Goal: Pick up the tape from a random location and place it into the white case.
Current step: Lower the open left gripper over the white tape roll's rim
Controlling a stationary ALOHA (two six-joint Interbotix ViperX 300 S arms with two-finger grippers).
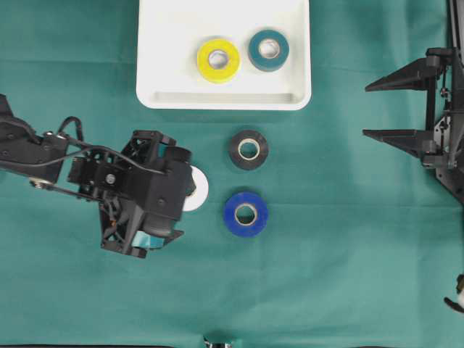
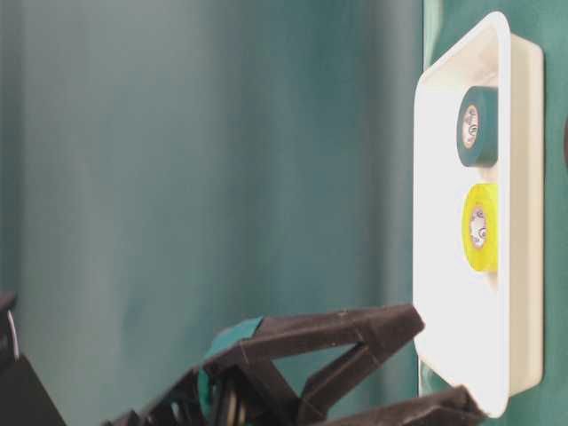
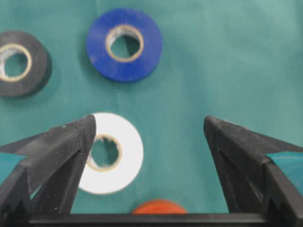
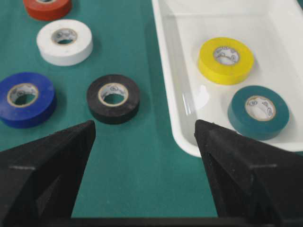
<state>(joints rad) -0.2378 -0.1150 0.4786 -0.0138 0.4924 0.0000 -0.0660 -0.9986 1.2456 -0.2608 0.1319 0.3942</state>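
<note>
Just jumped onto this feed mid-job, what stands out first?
The large white plastic tray at top centre holds a yellow tape roll and a teal tape roll. On the green cloth below it lie black, blue and white rolls, with the left tool open above the white one.

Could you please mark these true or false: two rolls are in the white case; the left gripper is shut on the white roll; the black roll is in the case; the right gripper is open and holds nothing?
1. Two rolls lie in the white case. True: the yellow roll and the teal roll.
2. The left gripper is shut on the white roll. False: it is open above it.
3. The black roll is in the case. False: it lies on the cloth.
4. The right gripper is open, holding nothing. True.
</note>
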